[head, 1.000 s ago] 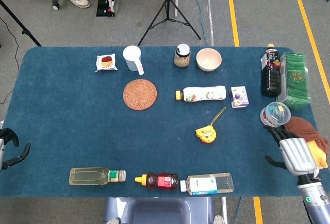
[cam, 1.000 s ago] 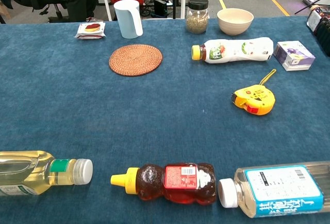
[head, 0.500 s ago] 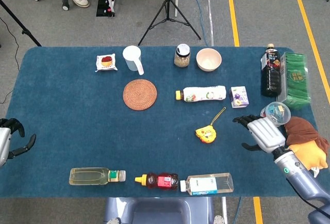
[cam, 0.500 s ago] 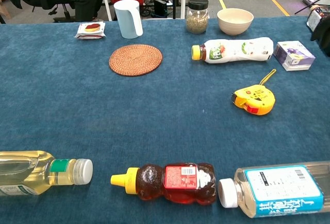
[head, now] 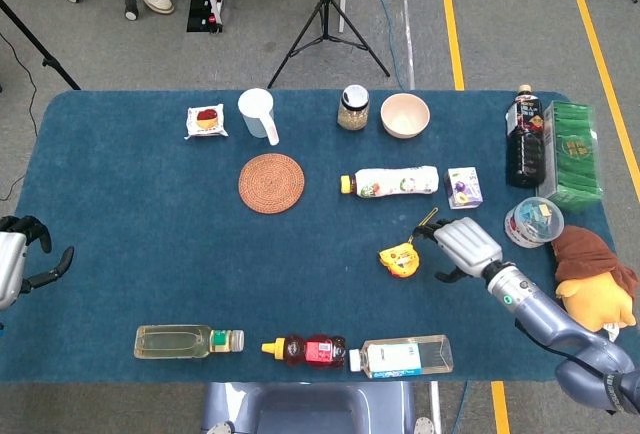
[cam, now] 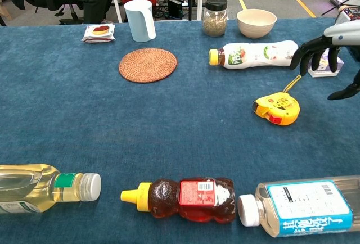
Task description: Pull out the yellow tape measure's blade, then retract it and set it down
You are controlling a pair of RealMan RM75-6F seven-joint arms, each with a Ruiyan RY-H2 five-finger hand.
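Blue-carpeted desk (head: 150,254): right hand (head: 463,246) is hovering w/ fingers spread, empty; small yellow plastic tape measure (head: 399,259) is lying just beside its fingertips, toward robot's left.

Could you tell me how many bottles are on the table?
5: oil bottle, honey bear bottle and clear water bottle lying along the near edge; white bottle lying mid-table; dark bottle lying at the far right. None appears hidden.

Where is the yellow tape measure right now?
In the head view the yellow tape measure lies right of the table's middle, below the white bottle, with the right hand just beside it.
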